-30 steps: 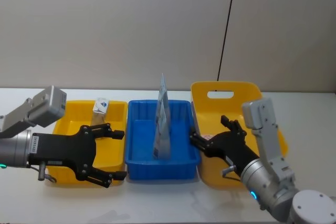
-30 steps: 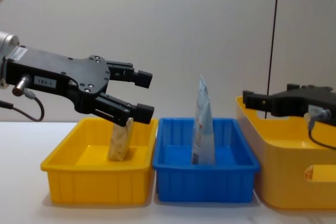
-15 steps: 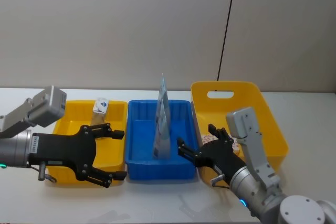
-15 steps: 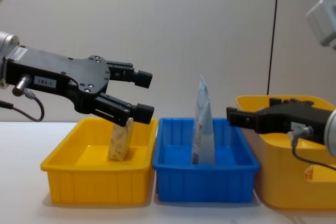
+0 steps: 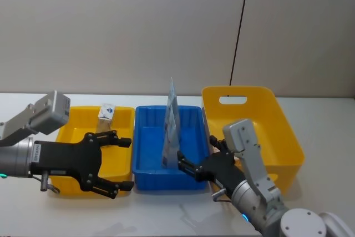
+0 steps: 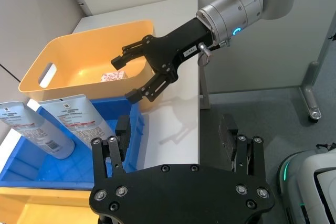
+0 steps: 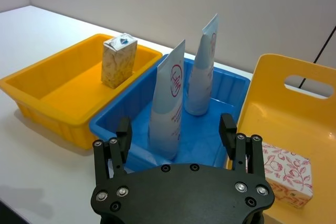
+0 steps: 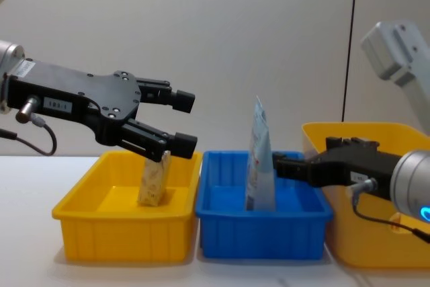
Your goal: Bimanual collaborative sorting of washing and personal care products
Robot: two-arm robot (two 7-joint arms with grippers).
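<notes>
right hand (image 5: 186, 165) open beside pale blue standing tube (image 5: 171, 131).

A white table (image 5: 310, 104) carries three bins in a row. A low yellow bin (image 5: 72, 181) sits left, a blue bin (image 5: 145, 178) in the middle, and a taller yellow bin (image 5: 277, 115) right.

Both grippers — left gripper (image 8: 180, 121), right gripper (image 5: 191, 166) — matte black, silver screw heads; silver-grey cylindrical wrists, white labels, thin black cables — blue indicator light on right arm.
</notes>
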